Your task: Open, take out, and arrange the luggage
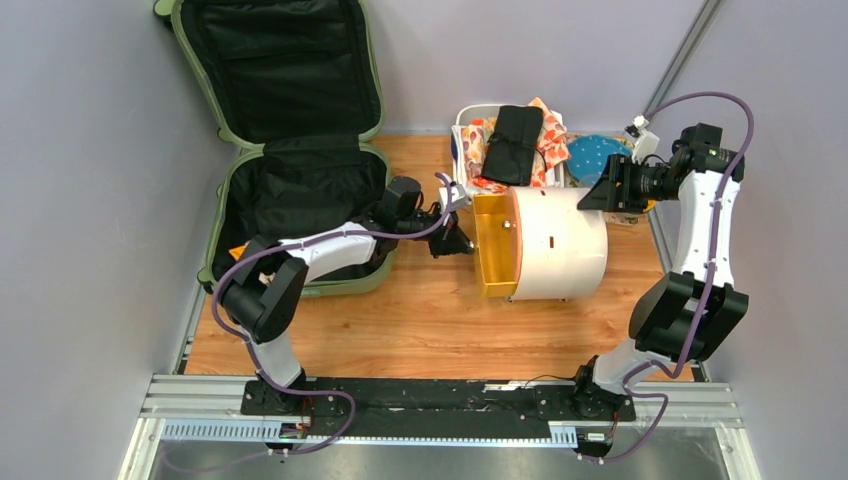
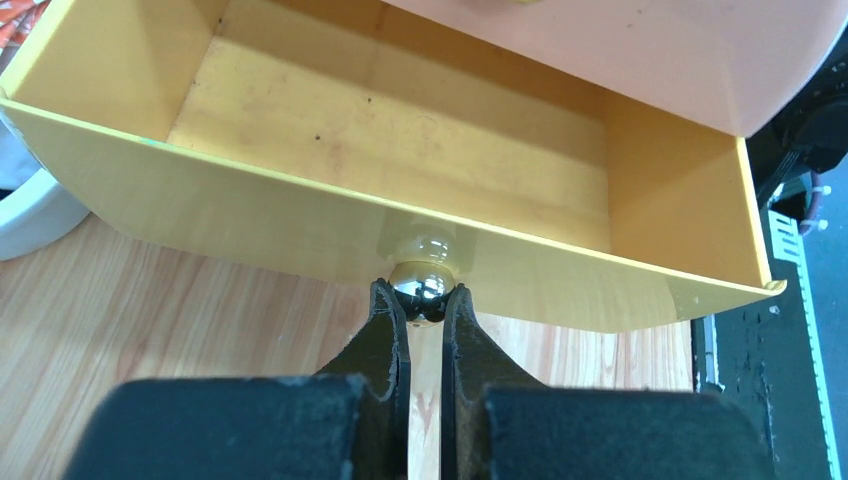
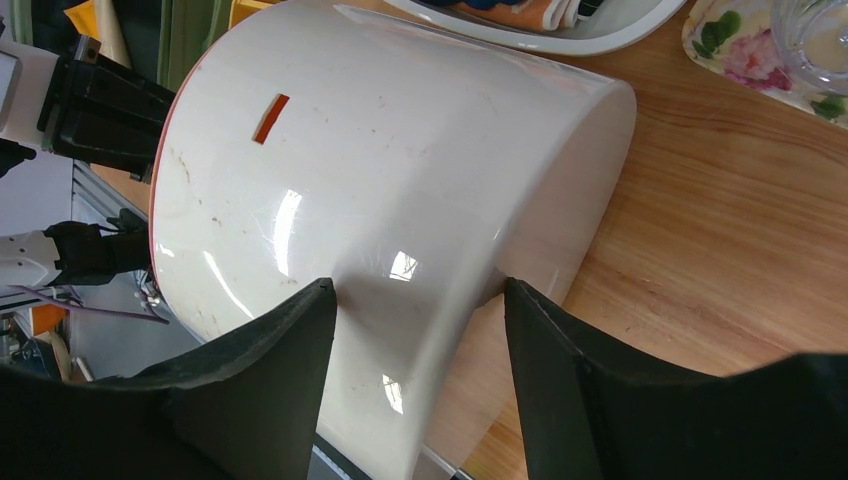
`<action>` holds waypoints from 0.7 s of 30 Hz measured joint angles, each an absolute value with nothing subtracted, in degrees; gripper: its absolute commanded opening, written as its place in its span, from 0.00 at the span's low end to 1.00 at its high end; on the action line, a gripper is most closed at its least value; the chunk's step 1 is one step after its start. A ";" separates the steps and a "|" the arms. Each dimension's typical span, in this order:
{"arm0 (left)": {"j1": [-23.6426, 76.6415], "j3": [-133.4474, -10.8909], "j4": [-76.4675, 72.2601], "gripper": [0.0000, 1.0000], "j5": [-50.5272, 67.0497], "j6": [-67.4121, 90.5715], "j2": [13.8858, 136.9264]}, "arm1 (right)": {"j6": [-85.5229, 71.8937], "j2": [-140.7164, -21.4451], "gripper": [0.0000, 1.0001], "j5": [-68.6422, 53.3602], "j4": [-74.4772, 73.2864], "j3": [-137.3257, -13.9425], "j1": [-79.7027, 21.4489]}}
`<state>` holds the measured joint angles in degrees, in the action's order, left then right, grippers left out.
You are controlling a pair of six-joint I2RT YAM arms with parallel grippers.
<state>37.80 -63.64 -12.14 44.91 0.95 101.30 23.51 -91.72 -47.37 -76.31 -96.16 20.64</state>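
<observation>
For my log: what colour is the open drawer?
The drawer is yellow-orange, clearest in the left wrist view.

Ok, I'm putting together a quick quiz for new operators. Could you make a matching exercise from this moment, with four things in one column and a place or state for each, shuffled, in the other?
Things
1. luggage
2. left gripper
3. right gripper
4. black pouch

Places or states
A. lies on top of what is in the white tub
B. shut on the knob of the yellow drawer
C. lies open, lid raised
D. jaws apart, astride the wall of the cream cylinder

Pairs: 1-C, 2-B, 3-D, 4-A
</observation>
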 measured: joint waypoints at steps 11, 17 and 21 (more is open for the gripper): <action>36.62 -60.12 -10.83 0.31 44.95 -2.48 97.71 | 22.94 -91.72 0.64 -47.42 -76.71 -96.03 20.27; 35.64 -66.13 -2.15 0.73 43.59 -3.40 99.13 | 22.94 -91.72 0.63 -47.35 -76.86 -96.05 20.27; 31.22 -70.54 8.01 0.81 45.19 -6.61 97.86 | 22.96 -91.72 0.63 -47.09 -76.99 -96.25 20.27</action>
<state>31.22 -70.54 8.01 45.19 -6.61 97.86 22.96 -91.72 -47.09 -76.99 -96.25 20.27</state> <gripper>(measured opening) 0.780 0.639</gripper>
